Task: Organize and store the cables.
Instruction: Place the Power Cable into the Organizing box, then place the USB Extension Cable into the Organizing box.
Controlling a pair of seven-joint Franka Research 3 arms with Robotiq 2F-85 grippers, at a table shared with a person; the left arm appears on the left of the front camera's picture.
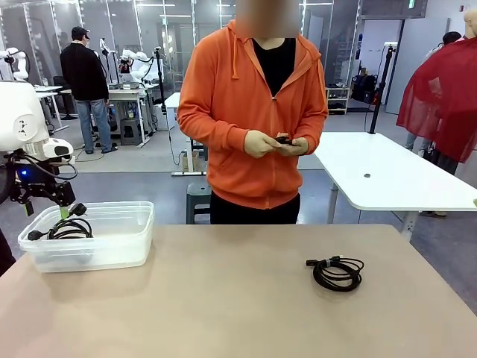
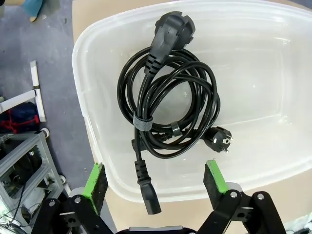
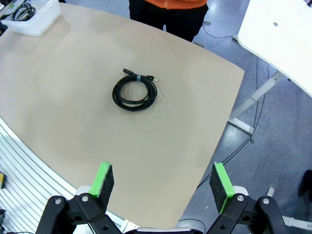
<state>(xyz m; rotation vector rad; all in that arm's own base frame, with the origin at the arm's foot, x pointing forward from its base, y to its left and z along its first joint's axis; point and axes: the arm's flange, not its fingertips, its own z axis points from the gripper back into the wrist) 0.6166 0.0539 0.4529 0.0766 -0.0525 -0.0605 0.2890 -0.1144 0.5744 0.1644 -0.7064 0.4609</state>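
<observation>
My left gripper (image 2: 155, 178) hangs open above the bin (image 1: 112, 250), with two coiled power cables (image 2: 165, 107) stowed inside. A thinner cable (image 1: 337, 273) lies well right of the bin; my open right gripper (image 3: 162, 180) should likely fetch it next.

A smooth beige rectangular table (image 1: 223, 306) carries a clear plastic rectangular tub (image 1: 112, 253) at its far left edge, and a thin black coiled cable (image 1: 337, 273) lying flat toward the right.

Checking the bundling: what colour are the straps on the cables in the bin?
Grey; the straps show best in the left wrist view.
</observation>
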